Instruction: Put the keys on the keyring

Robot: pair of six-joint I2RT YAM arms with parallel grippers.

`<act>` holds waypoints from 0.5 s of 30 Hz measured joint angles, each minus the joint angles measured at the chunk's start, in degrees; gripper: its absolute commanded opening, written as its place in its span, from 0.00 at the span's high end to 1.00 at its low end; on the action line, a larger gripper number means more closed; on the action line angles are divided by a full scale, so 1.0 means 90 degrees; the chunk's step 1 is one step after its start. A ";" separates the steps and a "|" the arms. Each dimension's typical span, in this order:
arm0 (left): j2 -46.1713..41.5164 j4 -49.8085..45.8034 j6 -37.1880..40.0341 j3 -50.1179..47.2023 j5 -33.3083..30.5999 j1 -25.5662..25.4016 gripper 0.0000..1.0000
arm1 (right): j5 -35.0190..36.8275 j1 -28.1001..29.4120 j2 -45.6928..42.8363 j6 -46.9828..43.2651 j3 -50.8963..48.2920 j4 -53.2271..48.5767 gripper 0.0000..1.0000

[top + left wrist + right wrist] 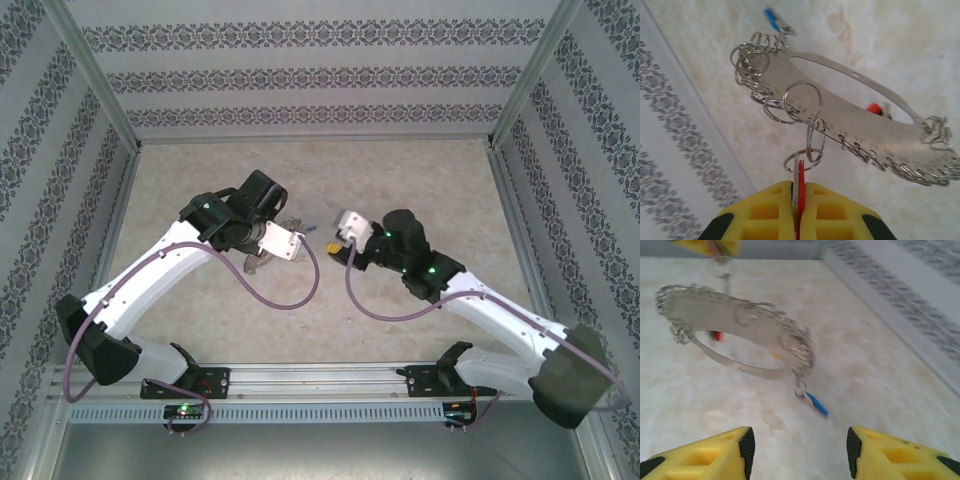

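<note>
The keyring is a silvery crescent plate hung with many small split rings, held up off the table. My left gripper is shut on a red key, whose split ring links to a ring on the plate. A blue key dangles from a ring at the plate's far end, and it also shows as the blue key in the left wrist view. Another red key shows through the plate's opening. My right gripper is open, a short way back from the blue key, with nothing between its fingers.
Both arms meet over the middle of the beige table. Patterned walls close in the back and both sides. A purple cable loops from each arm. The right gripper's yellow fingers show near the middle.
</note>
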 measured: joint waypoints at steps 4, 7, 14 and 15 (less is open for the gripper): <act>0.0410 0.0379 0.0651 0.0444 -0.0430 -0.0308 1.00 | 0.0687 -0.0486 -0.0539 0.0554 -0.0658 0.0585 0.04; 0.0811 0.0627 0.1035 0.0809 -0.0610 -0.0590 1.00 | 0.1115 -0.0724 -0.0828 0.0835 -0.0933 0.0852 0.02; 0.2025 0.0799 0.1311 0.1610 -0.0704 -0.0865 1.00 | 0.2273 -0.1146 -0.1620 0.1311 -0.1559 0.1644 0.02; 0.2193 0.0782 0.1307 0.1724 -0.0687 -0.0896 1.00 | 0.2426 -0.1222 -0.1705 0.1365 -0.1639 0.1753 0.02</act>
